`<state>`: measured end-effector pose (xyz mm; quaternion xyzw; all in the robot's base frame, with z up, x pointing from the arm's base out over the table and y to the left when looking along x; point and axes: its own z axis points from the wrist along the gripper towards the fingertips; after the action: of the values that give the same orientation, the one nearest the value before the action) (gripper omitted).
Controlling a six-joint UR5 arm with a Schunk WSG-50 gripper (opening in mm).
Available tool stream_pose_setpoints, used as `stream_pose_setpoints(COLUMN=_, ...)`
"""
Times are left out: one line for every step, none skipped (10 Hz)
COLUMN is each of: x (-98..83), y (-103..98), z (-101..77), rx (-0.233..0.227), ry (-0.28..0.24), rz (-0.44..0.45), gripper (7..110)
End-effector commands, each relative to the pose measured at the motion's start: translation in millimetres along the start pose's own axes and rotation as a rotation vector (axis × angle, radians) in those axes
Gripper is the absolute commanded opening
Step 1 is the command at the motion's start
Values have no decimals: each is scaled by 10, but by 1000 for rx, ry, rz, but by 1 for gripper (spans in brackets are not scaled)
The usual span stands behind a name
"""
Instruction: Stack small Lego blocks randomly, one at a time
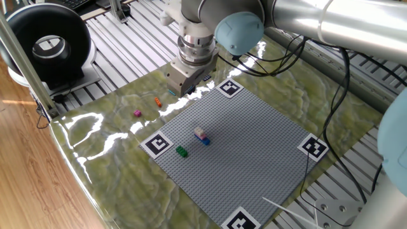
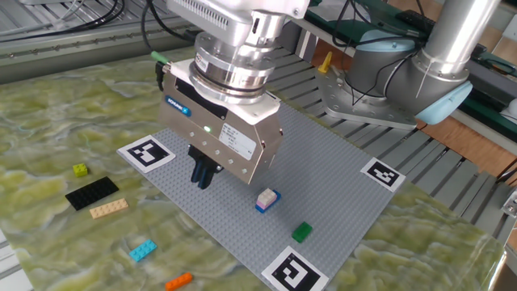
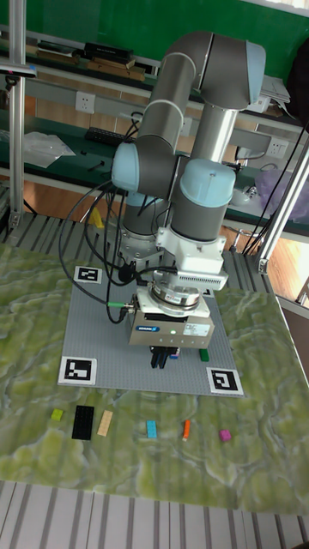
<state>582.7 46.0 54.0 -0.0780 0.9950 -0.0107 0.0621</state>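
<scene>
A whitish block on a blue block forms a small stack (image 1: 201, 135) (image 2: 266, 200) near the middle of the grey baseplate (image 1: 254, 146) (image 2: 339, 202). Near the plate's edge lies a green block (image 1: 181, 151) (image 2: 301, 232) (image 3: 204, 353). Off the plate lie an orange block (image 1: 157, 101) (image 2: 178, 280) (image 3: 185, 428), a magenta block (image 1: 137, 113) (image 3: 225, 435) and a cyan block (image 2: 142, 250) (image 3: 151, 429). My gripper (image 2: 203, 172) (image 3: 161, 356) hovers above the plate, left of the stack in the other fixed view. Its dark fingers stand a little apart and hold nothing.
A black plate (image 2: 91, 194) (image 3: 82, 422), a tan plate (image 2: 108, 208) (image 3: 106, 422) and a yellow-green brick (image 2: 80, 170) (image 3: 57, 414) lie on the green mat. Marker tags (image 2: 146, 153) sit at the baseplate's corners. Cables hang behind the arm.
</scene>
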Motion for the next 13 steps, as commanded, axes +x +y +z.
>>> stream_pose_setpoints(x=-19, y=-4, z=10, rx=-11, ry=1, rz=8, gripper=7)
stream_pose_setpoints(x=-25, y=7, z=10, rx=-16, ry=-1, rz=5, gripper=7)
stream_pose_setpoints(x=-34, y=17, z=10, rx=-20, ry=-5, rz=15, gripper=7)
stream_pose_setpoints(x=-40, y=24, z=10, rx=-22, ry=-7, rz=28, gripper=7)
stream_pose_setpoints(x=-10, y=28, z=9, rx=-24, ry=6, rz=40, gripper=7)
stream_pose_setpoints(x=82, y=39, z=7, rx=-27, ry=42, rz=58, gripper=7)
stream_pose_setpoints(x=156, y=55, z=2, rx=-32, ry=73, rz=81, gripper=7)
stream_pose_setpoints(x=124, y=61, z=4, rx=-35, ry=60, rz=94, gripper=7)
stream_pose_setpoints(x=73, y=131, z=3, rx=-63, ry=42, rz=108, gripper=7)
stream_pose_setpoints(x=93, y=107, z=4, rx=-53, ry=49, rz=118, gripper=7)
stream_pose_setpoints(x=109, y=55, z=5, rx=-32, ry=54, rz=109, gripper=7)
stream_pose_setpoints(x=115, y=68, z=4, rx=-37, ry=57, rz=107, gripper=7)
stream_pose_setpoints(x=115, y=64, z=5, rx=-36, ry=57, rz=102, gripper=7)
